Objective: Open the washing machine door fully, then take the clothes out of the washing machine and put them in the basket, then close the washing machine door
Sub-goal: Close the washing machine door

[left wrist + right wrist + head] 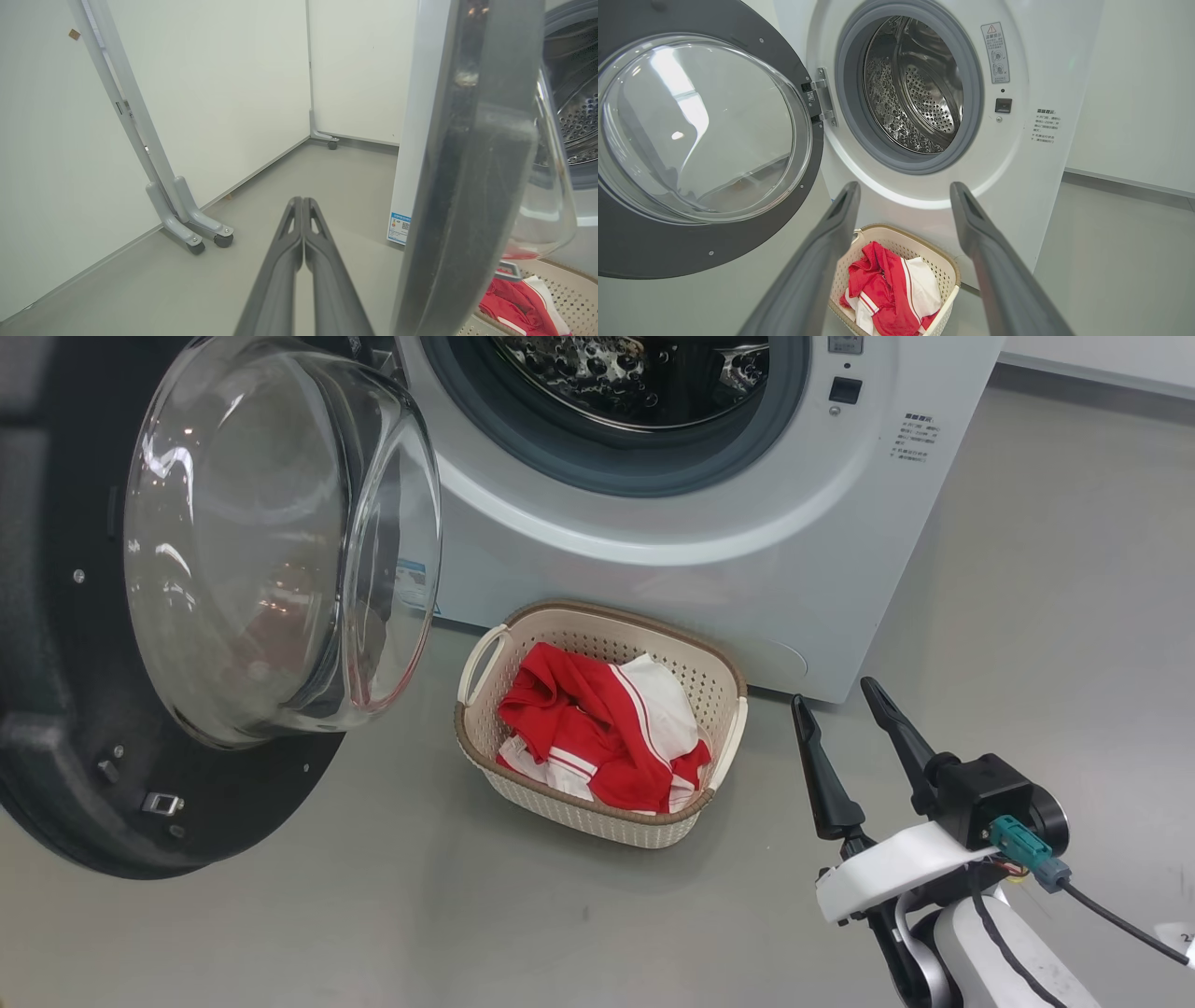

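The washing machine [709,569] is my landmark. Its round opening faces me, and the perforated steel drum [920,88] shows inside the grey ring. The washing machine door [691,252] hangs on hinges at the left of that opening. It is swung wide and stands upright, and its glass bowl bulges out over the floor [373,915] in front of the machine.

My left claw [302,201] is out past the machine's left side. Its fingers are pressed together on nothing and point along the floor, with the door's dark edge just to their right. Beyond them stand white wall panels on castor feet [196,233], with bare floor between.

My right claw [834,692] hovers before the machine's lower right corner. Its fingers are spread wide with nothing between them and point at the machine's front.

The basket [597,611] sits on the floor against the machine's front, below the opening. Its long axis runs roughly along that front, with a handle at each end. The clothes [597,728] lie bundled inside it. Grey floor lies open in front of the basket and to the machine's right.
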